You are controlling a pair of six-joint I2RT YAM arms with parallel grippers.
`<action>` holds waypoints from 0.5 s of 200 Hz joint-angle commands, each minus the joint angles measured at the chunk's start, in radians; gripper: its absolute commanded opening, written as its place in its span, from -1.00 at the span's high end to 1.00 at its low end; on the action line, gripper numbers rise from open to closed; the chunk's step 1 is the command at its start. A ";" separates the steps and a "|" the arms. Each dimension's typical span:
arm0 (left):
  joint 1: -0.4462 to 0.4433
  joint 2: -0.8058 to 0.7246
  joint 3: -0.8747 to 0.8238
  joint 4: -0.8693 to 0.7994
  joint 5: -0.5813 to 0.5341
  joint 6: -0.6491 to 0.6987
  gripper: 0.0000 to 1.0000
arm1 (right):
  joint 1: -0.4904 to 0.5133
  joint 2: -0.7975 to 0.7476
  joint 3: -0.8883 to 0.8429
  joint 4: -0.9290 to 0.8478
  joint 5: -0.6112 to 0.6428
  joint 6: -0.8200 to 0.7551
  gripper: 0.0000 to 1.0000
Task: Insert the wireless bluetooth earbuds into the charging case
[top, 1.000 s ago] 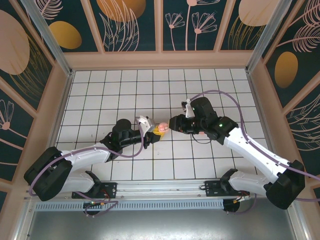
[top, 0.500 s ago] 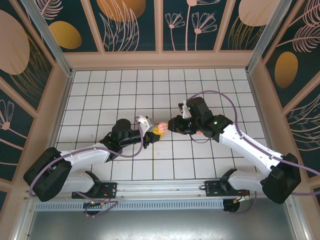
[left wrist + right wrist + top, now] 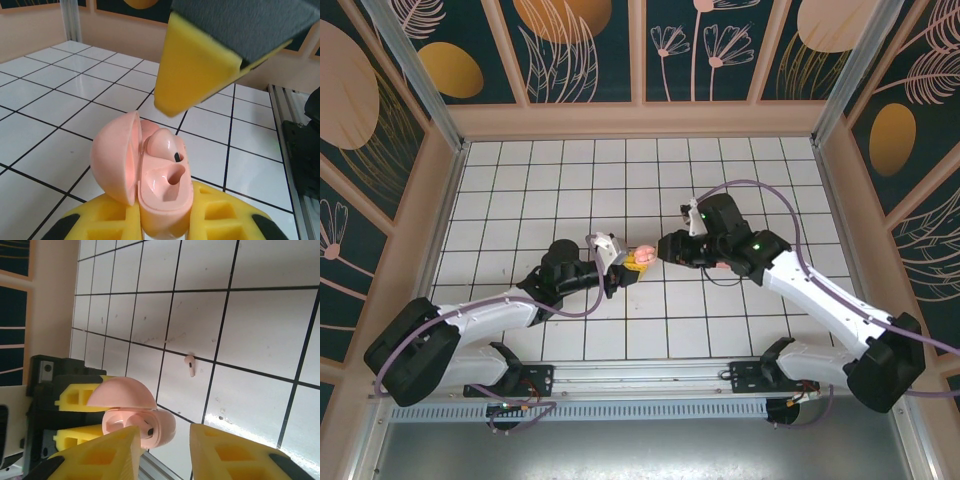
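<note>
Left hand [image 3: 165, 227] grips open charging case [image 3: 162, 195]; right hand [image 3: 165, 440] released; earbud [image 3: 189, 364] on tile [image 3: 182, 387].

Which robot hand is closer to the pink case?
The left. The left gripper is clamped on the charging case, which has its lid open. The right gripper hovers close beside the case with its fingers apart, gripping nothing.

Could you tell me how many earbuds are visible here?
2: one earbud seated in the open charging case held by the left end effector; the other earbud lies loose on the table.
</note>
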 commanded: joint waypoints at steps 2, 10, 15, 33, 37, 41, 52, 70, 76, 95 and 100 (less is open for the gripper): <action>0.002 -0.018 -0.012 0.053 -0.019 -0.014 0.74 | -0.010 -0.041 0.047 -0.026 0.028 -0.021 0.37; 0.004 -0.020 -0.014 0.046 -0.043 -0.020 0.74 | -0.010 -0.040 0.052 -0.031 0.029 -0.021 0.37; 0.004 -0.022 -0.017 0.046 -0.059 -0.028 0.75 | -0.009 -0.038 0.054 -0.033 0.030 -0.019 0.37; 0.022 -0.030 -0.040 0.057 -0.092 -0.070 0.76 | -0.004 -0.030 0.061 -0.053 0.057 -0.015 0.36; 0.028 -0.032 -0.045 0.056 -0.098 -0.077 0.76 | -0.002 -0.025 0.064 -0.060 0.066 -0.016 0.36; 0.034 -0.034 -0.050 0.056 -0.102 -0.087 0.76 | 0.000 -0.020 0.067 -0.069 0.075 -0.016 0.36; 0.059 -0.044 -0.067 0.055 -0.114 -0.114 0.76 | 0.008 -0.001 0.077 -0.091 0.099 -0.019 0.36; 0.125 -0.062 -0.099 0.059 -0.118 -0.163 0.77 | 0.030 0.044 0.098 -0.110 0.133 -0.019 0.36; 0.151 -0.066 -0.109 0.054 -0.119 -0.181 0.77 | 0.039 0.061 0.104 -0.113 0.142 -0.022 0.36; 0.233 -0.083 -0.133 0.038 -0.120 -0.232 0.78 | 0.070 0.129 0.133 -0.128 0.183 -0.036 0.36; 0.254 -0.088 -0.141 0.038 -0.126 -0.252 0.79 | 0.080 0.148 0.142 -0.130 0.190 -0.041 0.36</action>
